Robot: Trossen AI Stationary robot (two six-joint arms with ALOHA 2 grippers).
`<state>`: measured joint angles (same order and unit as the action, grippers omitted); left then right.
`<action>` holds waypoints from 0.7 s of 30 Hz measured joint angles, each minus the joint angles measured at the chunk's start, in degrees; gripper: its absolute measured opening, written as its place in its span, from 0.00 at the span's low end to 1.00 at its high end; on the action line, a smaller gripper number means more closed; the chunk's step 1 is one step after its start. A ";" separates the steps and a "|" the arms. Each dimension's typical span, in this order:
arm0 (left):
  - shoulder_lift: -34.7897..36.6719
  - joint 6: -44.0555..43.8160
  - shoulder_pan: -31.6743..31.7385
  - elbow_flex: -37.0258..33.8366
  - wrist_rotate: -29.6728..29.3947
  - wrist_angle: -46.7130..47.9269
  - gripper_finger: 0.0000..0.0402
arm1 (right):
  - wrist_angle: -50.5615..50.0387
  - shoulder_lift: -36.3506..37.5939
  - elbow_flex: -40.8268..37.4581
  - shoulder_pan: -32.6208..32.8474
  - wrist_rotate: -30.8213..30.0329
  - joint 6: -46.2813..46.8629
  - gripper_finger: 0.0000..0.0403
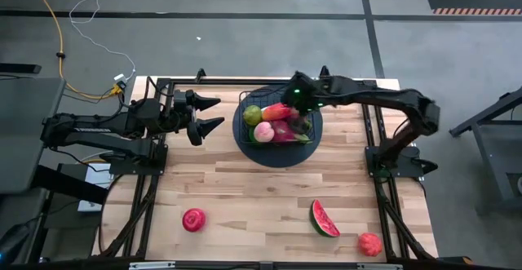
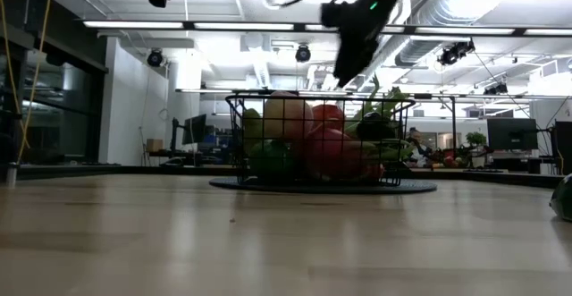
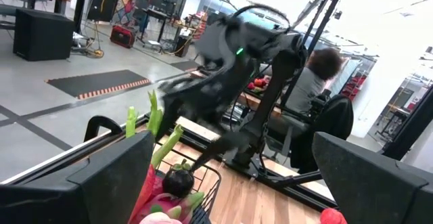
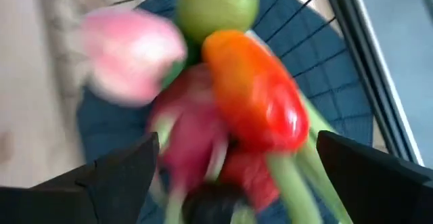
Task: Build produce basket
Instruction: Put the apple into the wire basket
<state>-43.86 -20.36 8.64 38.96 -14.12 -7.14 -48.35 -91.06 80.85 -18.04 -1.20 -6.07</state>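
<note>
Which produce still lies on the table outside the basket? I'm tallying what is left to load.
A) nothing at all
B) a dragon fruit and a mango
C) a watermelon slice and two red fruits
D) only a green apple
C: the high view shows the watermelon slice and two red fruits on the bare wood, apart from the basket.

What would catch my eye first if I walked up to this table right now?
Most likely the black wire basket at the table's far middle, piled with bright toy produce; the right gripper hangs open just above it. Next, the loose pieces along the near edge: a watermelon slice with a red fruit beside it, and another red fruit further left. The left gripper waits open, left of the basket.
</note>
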 joint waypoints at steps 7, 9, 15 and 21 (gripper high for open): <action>0.00 0.00 0.00 0.00 0.01 0.02 0.98 | 8.27 20.77 -17.59 0.26 8.69 8.10 0.97; 0.00 0.00 0.00 0.00 0.01 0.03 0.98 | 14.74 28.07 -25.22 0.85 8.78 15.87 0.97; 0.00 0.00 0.00 0.00 0.01 0.02 0.98 | 38.57 44.54 -40.21 3.53 8.76 33.64 0.97; 0.00 0.00 0.00 0.00 0.01 0.03 0.98 | 59.75 49.82 -44.23 4.98 6.05 39.60 0.97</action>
<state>-43.86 -20.36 8.64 38.96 -14.11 -7.11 11.40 -41.24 36.62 -13.06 4.85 33.54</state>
